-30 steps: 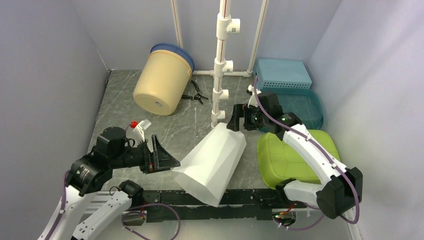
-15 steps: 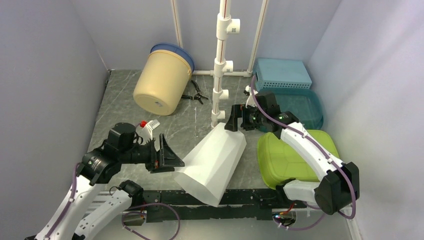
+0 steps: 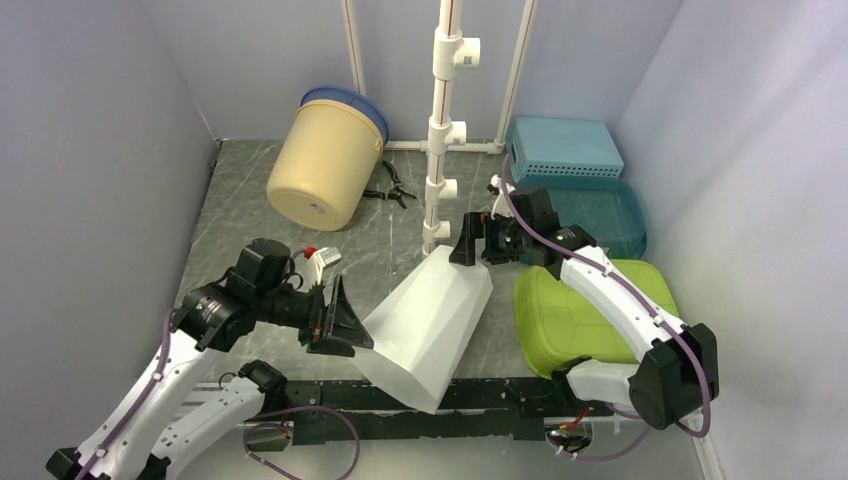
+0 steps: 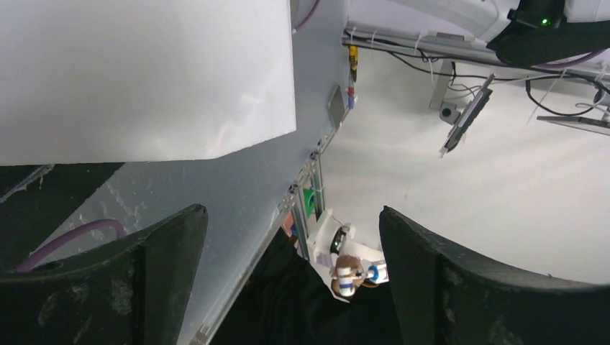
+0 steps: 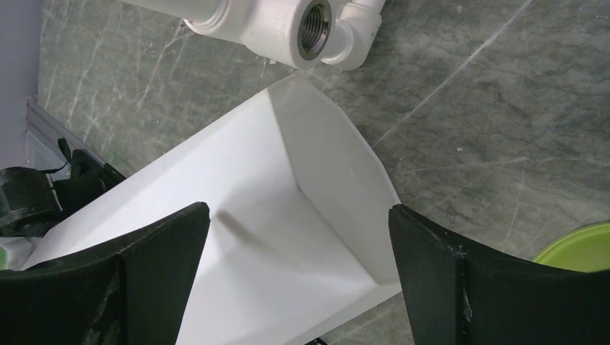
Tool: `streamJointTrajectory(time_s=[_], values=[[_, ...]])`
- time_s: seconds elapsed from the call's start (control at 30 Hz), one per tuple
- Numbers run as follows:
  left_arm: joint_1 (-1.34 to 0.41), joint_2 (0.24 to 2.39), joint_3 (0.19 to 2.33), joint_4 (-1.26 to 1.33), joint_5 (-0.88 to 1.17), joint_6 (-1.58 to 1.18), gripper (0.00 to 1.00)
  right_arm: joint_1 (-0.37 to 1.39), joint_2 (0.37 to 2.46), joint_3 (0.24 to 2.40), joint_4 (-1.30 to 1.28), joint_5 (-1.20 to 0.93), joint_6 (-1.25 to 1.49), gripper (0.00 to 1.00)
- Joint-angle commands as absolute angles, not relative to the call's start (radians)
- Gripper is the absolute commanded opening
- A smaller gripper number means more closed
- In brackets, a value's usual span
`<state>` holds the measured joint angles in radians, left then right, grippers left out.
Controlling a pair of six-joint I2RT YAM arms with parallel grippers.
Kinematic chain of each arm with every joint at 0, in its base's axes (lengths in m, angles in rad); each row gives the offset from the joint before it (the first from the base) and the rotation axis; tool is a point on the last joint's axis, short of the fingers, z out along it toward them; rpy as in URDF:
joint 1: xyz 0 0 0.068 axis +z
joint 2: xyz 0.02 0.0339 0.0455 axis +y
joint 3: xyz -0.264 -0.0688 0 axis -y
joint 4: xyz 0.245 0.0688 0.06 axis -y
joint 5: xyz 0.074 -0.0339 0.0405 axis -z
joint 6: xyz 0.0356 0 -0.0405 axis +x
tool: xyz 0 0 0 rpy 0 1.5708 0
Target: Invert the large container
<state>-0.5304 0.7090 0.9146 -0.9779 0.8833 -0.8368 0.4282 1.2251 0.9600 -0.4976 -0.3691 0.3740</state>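
The large container (image 3: pixel 430 320) is a white tapered bin lying on its side mid-table, narrow end toward the pipe stand, wide end toward the near edge. My left gripper (image 3: pixel 345 325) is open just left of the wide end, not touching it. In the left wrist view the bin's white wall (image 4: pixel 144 72) fills the upper left, off to the side of the open left gripper (image 4: pixel 289 210), which has nothing between its fingers. My right gripper (image 3: pixel 465 240) hovers open over the narrow end. In the right wrist view the bin (image 5: pixel 237 237) lies below the open right gripper (image 5: pixel 298 209).
A yellow bucket (image 3: pixel 325 165) with a blue lid lies tilted at back left, pliers (image 3: pixel 392 187) beside it. A white pipe stand (image 3: pixel 440 130) rises behind the bin. A blue basket (image 3: pixel 565 147), teal tray (image 3: pixel 600 210) and green tub (image 3: pixel 570 315) fill the right. A red-tipped camera is mounted on my left wrist.
My left arm has swung right, turning its open gripper beside the bin's wide end. The right gripper has hardly moved. The bin has not moved.
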Motion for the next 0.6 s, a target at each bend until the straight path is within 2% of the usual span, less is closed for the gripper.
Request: streamJointTrajectory(time_s=[0.0,0.2,0.37,0.57], values=[[-0.571,0.736,0.926,-1.006,0.919,-0.809,0.94,0.423,1.218,0.97,-0.462,-0.364,0.388,1.0],[-0.7,0.709,0.844,-0.754,0.783,-1.027,0.94,0.424,1.213,0.96,-0.448,-0.371,0.407,1.0],[-0.858,0.786,0.842,-0.643,0.596,-1.063,0.94,0.423,1.204,0.948,-0.44,-0.417,0.402,1.0],[-0.949,0.822,0.892,-0.666,0.363,-1.065,0.89,0.423,1.194,0.936,-0.477,-0.467,0.354,1.0]])
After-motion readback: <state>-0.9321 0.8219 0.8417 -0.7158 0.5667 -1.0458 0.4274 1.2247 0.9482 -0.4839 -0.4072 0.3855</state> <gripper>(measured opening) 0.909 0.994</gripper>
